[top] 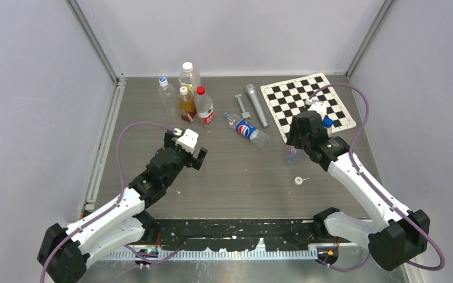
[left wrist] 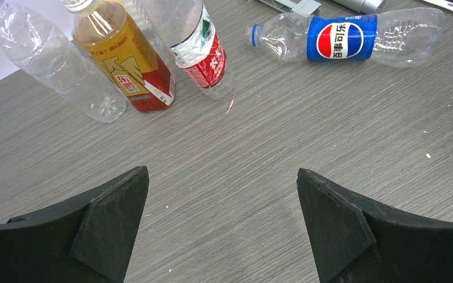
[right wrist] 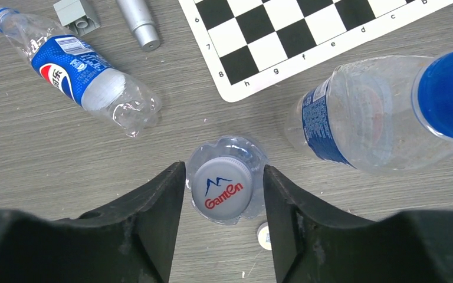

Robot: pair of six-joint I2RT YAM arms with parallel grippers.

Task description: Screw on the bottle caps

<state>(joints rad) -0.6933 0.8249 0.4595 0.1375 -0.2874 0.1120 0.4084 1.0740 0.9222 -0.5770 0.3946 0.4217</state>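
White cap [right wrist: 222, 187] sits atop an upright bottle [right wrist: 230, 145] between the right pincer's [right wrist: 224, 170] released fingers. Left pincer [left wrist: 221, 172] hangs released, empty.

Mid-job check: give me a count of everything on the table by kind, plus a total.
Bottles: 7
Loose white cap: 1
Chessboard: 1
Silver cylinder: 1
Small grey tool: 1
Total: 11
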